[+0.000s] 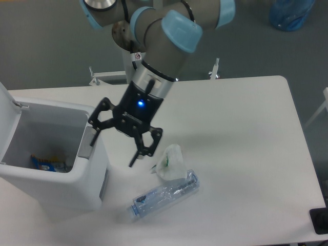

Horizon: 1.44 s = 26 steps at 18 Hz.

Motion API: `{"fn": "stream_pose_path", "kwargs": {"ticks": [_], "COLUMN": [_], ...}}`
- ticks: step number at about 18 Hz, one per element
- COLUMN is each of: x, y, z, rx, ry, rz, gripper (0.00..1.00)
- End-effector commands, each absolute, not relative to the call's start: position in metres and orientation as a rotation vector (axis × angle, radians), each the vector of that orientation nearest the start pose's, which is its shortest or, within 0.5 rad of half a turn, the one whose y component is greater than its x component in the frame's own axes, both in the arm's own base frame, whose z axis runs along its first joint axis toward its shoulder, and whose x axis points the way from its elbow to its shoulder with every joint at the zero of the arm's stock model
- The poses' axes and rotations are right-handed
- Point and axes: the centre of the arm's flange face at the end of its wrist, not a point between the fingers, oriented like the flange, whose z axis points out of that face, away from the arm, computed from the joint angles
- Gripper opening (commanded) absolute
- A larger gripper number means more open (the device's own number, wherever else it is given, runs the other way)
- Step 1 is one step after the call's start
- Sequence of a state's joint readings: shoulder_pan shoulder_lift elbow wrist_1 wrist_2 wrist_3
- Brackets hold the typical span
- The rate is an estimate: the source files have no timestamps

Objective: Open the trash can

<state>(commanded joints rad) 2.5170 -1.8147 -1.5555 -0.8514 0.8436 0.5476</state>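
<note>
1. The trash can [56, 179] is set at the left end of the table [246, 133], with its lid [6, 110] raised at its left side.
2. Some items [45, 163] are seen inside the can.
3. The gripper [114, 147] is held just right of the can's rim.
4. A bottle [163, 195] is laid right of the can, at the table's front.
5. A crumpled wrapper [169, 160] is placed just behind the bottle.

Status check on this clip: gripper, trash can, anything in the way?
Gripper open, empty, beside the bin's rim. Trash can lid up, interior showing. Crushed bottle lies on table, clear of the bin.
</note>
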Motion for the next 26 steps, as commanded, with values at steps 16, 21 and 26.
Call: {"fn": "stream_pose_path", "kwargs": {"ticks": [16, 21, 26], "x": [-0.507, -0.509, -0.505], "y": [0.456, 0.453, 0.448], "z": [0.370, 0.365, 0.359], "rx": [-2.817, -2.893, -2.965], "ry": [-0.036, 0.038, 0.218], "rz": [0.358, 0.361, 0.386], "gripper": [1.00, 1.00, 1.00]}}
